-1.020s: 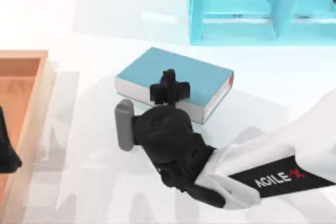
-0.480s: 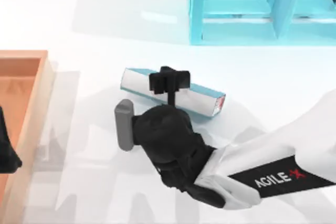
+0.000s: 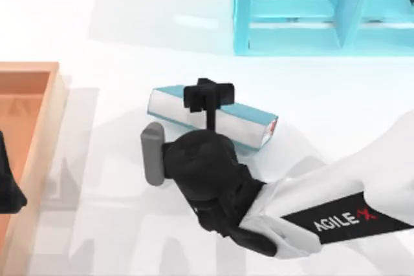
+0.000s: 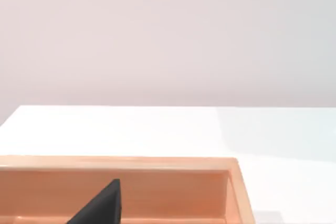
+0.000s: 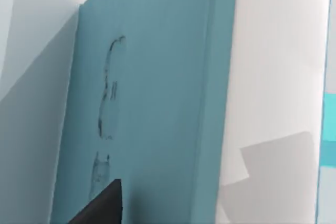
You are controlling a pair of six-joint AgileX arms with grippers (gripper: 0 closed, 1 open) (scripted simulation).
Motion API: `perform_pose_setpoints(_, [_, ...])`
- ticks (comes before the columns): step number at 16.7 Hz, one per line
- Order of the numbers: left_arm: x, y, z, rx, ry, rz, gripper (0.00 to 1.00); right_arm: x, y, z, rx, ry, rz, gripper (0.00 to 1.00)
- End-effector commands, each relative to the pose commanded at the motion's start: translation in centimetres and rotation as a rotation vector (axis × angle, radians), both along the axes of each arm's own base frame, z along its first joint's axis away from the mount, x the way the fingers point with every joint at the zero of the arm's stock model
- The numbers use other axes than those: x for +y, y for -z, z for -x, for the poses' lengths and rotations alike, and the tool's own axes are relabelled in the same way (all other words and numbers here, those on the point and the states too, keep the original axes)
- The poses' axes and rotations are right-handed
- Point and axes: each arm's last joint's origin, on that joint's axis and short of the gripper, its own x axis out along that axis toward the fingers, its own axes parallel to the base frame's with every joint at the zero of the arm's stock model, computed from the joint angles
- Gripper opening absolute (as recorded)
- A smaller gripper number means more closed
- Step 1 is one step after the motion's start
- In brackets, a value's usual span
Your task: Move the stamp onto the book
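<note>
One arm worked: the right gripper (image 3: 208,97), clenched or released I could not tell, hung touching the book (image 3: 246,123), tipped on edge mid-table, left gripper (image 3: 8,189) parked by the tray (image 3: 32,68); placing the stamp likely needed the book flat first.

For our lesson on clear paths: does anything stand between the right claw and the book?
Nothing visible does. The right claw is at the book, which is tipped up with its white page edges facing the top camera. The wooden tray and blue shelf unit lie apart. The left claw is parked over the tray.
</note>
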Motion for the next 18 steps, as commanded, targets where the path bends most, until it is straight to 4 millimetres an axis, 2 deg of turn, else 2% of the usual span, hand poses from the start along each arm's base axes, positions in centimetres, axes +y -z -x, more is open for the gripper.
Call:
perform_pose_setpoints(3, [0.0,0.0,0.0,0.0,0.0,0.0,1.0,0.9,-0.9,2.5,0.003,-0.002,-0.03,1.0])
perform_pose_setpoints(6, [0.0,0.0,0.0,0.0,0.0,0.0,1.0,1.4,-1.1,7.5,0.027,-0.002,-0.036,1.0])
perform_pose_setpoints(8, [0.0,0.0,0.0,0.0,0.0,0.0,1.0,1.1,-0.9,11.0,0.031,0.002,-0.015,1.0])
perform_pose_setpoints(10, [0.0,0.0,0.0,0.0,0.0,0.0,1.0,0.5,-0.8,13.6,0.015,0.0,-0.002,1.0])
perform_pose_setpoints(12, [0.0,0.0,0.0,0.0,0.0,0.0,1.0,0.1,-0.9,14.8,0.001,0.0,0.002,1.0])
perform_pose_setpoints(18, [0.0,0.0,0.0,0.0,0.0,0.0,1.0,-0.1,-1.0,14.5,0.007,0.008,-0.006,1.0])
